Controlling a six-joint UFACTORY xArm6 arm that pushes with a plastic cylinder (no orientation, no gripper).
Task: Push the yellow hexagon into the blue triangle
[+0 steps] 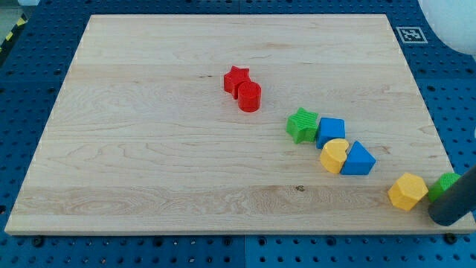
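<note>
Yellow hexagon [407, 191] sits just left of my tip [451, 214], blue triangle [359, 159] apart; no jaws, no legible writing.

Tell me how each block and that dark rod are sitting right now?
red star: flat, touching red cylinder
red cylinder: upright
green star: against blue cube
blue cube: flat
yellow round block: touching blue triangle
blue triangle: flat
yellow hexagon: apart from blue triangle
green block: partly hidden by rod
my tip: right of yellow hexagon, contact unclear
</note>
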